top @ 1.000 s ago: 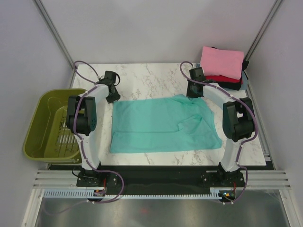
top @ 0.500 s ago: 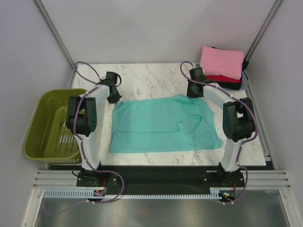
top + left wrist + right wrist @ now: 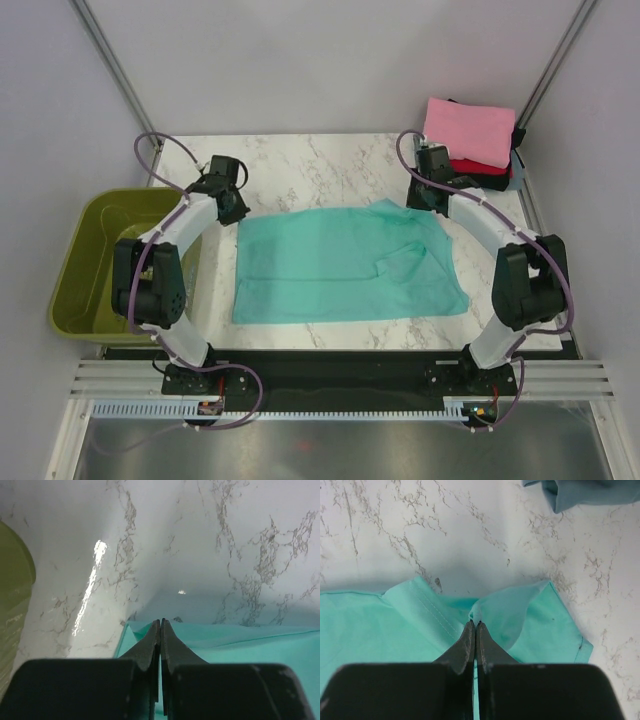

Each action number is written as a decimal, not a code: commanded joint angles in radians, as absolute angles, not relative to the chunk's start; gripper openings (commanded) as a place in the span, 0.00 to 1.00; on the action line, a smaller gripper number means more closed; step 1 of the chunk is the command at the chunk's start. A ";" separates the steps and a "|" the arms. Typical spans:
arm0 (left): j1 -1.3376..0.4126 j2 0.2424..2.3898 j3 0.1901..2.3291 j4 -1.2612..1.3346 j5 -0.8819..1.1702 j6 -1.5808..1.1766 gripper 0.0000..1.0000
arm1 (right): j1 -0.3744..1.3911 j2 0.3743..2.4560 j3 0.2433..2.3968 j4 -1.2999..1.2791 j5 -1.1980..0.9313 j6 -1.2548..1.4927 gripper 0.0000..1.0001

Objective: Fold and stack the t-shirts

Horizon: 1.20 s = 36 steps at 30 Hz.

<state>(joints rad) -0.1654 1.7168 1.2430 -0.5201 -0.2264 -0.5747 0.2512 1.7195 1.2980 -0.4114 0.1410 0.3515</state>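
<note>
Far side of white marble-look surface (image 3: 320,160): L gripper (image 3: 160,622) & R gripper (image 3: 475,624) each pinched shut on edge of flat, soft teal cloth t-shirt (image 3: 340,265).

Two-armed robot: the left arm (image 3: 190,222) and right arm (image 3: 478,218) wear smooth white shells between blocky black joint housings. Thin purple cables (image 3: 155,142) loop along both arms from the black bases (image 3: 190,378). The left gripper (image 3: 160,624) and right gripper (image 3: 475,625) have matte black fingers (image 3: 148,647), wedge-shaped, tapering to fine tips.
</note>
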 commanded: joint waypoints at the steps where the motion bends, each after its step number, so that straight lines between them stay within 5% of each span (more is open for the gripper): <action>1: -0.166 1.638 1.192 -0.520 -0.233 -0.548 0.02 | 0.249 1.622 1.233 -0.391 0.158 0.345 0.00; 33: -0.179 1.250 0.819 -0.538 -0.201 -0.592 0.02 | 0.250 1.043 0.743 -0.479 0.155 0.439 0.00; 36: -0.190 1.229 0.767 -0.538 -0.178 -0.617 0.04 | 0.252 1.002 0.678 -0.482 0.181 0.504 0.17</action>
